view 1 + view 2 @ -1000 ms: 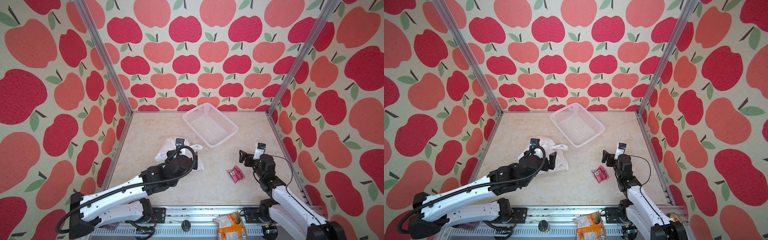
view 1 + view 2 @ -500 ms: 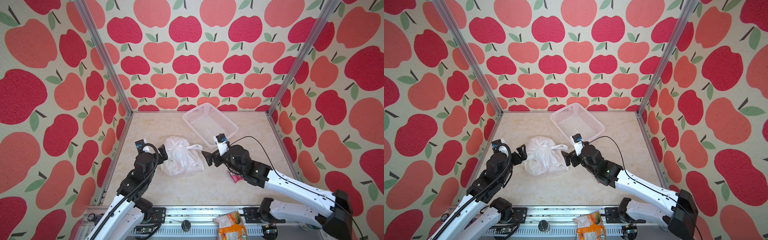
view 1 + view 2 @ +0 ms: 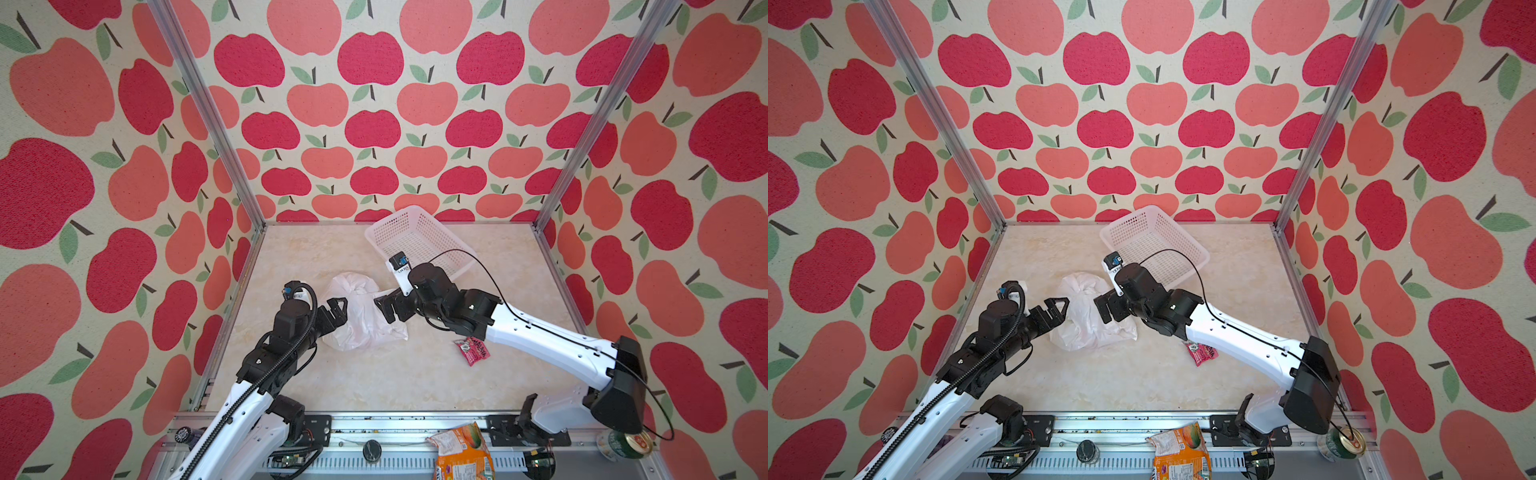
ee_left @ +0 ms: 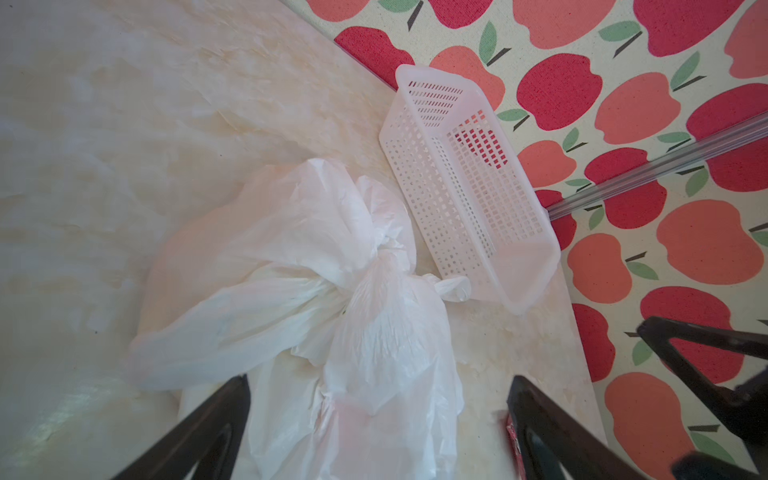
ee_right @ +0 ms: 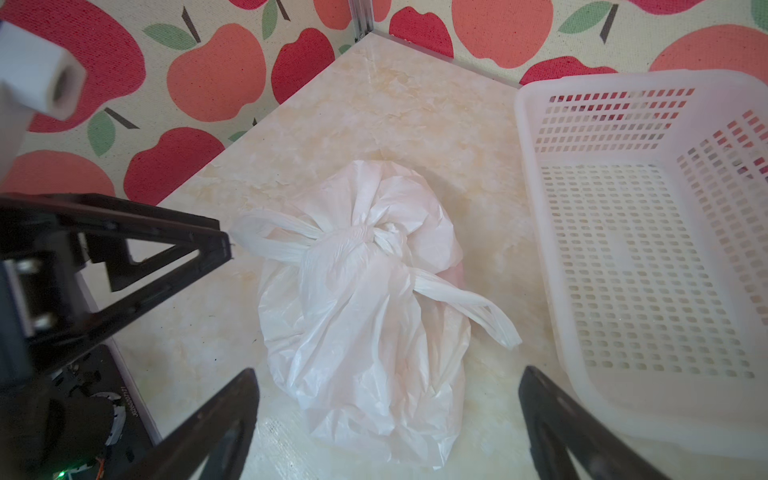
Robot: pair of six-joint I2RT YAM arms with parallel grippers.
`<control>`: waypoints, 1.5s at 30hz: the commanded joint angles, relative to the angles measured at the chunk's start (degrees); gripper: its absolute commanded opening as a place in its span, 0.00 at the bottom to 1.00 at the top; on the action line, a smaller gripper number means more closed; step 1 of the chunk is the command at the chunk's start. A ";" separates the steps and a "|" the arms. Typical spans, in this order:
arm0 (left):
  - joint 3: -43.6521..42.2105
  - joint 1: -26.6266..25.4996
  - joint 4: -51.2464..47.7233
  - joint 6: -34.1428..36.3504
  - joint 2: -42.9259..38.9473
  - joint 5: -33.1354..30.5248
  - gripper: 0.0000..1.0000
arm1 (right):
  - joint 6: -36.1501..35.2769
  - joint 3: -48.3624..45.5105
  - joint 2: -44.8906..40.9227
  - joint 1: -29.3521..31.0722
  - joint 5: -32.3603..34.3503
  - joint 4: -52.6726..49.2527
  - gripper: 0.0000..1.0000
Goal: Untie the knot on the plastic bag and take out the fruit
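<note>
The white plastic bag [image 3: 365,322] [image 3: 1090,326] lies tied on the marble floor, left of centre. Its knot [image 5: 368,237] [image 4: 388,253] sits on top, with two handle loops sticking out sideways. Only a faint pink tint shows through the plastic; the fruit is hidden inside. My left gripper [image 3: 337,309] [image 3: 1057,309] [image 4: 378,380] stands open at the bag's left side. My right gripper [image 3: 384,306] [image 3: 1104,308] [image 5: 388,371] is open at its right side. Both hover over the bag and hold nothing. One of the left fingers [image 5: 166,249] ends just beside a handle loop.
A white perforated basket [image 3: 419,245] [image 3: 1154,243] [image 5: 640,249] stands tilted behind the bag, close to the right arm. A small red packet [image 3: 471,352] [image 3: 1202,353] lies under the right forearm. An orange snack bag [image 3: 461,455] and a green can [image 3: 623,444] sit on the front rail.
The right arm has reached in from the front right to the bag. The left gripper pulled back off the bag, then came close again on its left. The bag has stayed put.
</note>
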 commanded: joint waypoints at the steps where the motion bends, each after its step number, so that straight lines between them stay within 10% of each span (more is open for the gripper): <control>1: 13.26 0.42 -8.60 2.95 0.83 0.32 0.99 | -3.34 3.36 2.05 0.15 3.83 -8.29 0.99; 5: 14.84 1.42 -5.46 9.02 3.37 -8.86 0.99 | -5.60 -1.38 -0.75 -0.29 0.95 -2.39 0.99; 10: -8.78 8.94 17.61 3.82 3.60 -1.43 0.99 | -4.91 -6.33 0.48 -1.72 -2.63 3.59 0.99; 27: -2.92 5.83 14.48 11.78 16.15 -4.16 0.99 | -3.66 -0.73 14.69 3.09 -8.04 1.28 0.99; 30: -2.07 6.15 12.83 11.78 16.45 -5.26 0.99 | -2.89 1.02 15.77 3.13 -3.35 -2.09 0.82; 35: -2.33 6.43 12.80 11.87 14.96 -5.03 0.99 | -1.69 -1.72 13.14 3.14 1.11 -0.90 0.24; 45: -1.04 6.54 10.79 12.83 14.51 -5.40 0.99 | -4.23 -7.83 6.61 2.88 9.86 1.01 0.06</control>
